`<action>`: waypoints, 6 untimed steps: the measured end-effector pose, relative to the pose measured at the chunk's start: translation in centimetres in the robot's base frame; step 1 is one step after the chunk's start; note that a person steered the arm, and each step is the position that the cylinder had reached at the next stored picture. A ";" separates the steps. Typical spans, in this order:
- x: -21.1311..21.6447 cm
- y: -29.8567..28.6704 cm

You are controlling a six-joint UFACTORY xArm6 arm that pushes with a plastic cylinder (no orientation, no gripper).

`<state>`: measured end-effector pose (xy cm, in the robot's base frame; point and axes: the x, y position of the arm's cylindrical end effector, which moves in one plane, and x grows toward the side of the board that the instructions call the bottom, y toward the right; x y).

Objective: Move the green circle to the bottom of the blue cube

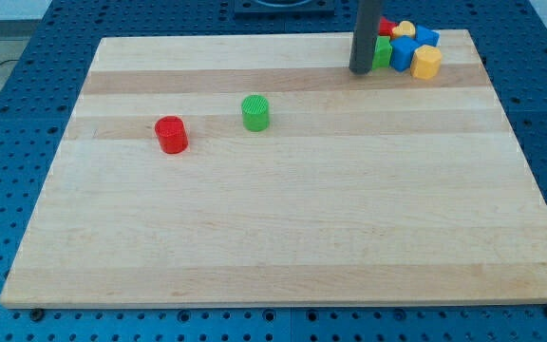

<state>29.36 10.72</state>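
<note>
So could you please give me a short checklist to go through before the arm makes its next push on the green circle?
1. Green circle in view, standing apart from other blocks: ok.
2. My tip touching the green circle: not ok; it sits far to the view's right, beside the cluster.
3. Blue cube identified: cannot tell for sure; two blue blocks sit packed in the cluster at the view's top right.
4. Spot below the blue cube free: ok, bare board there.
5. Path from green circle towards the cluster free: ok; the red circle lies on the other side.
</note>
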 end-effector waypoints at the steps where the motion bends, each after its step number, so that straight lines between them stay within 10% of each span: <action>1: 4.2 -1.3; 6: 13.1 -6.1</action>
<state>42.46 4.61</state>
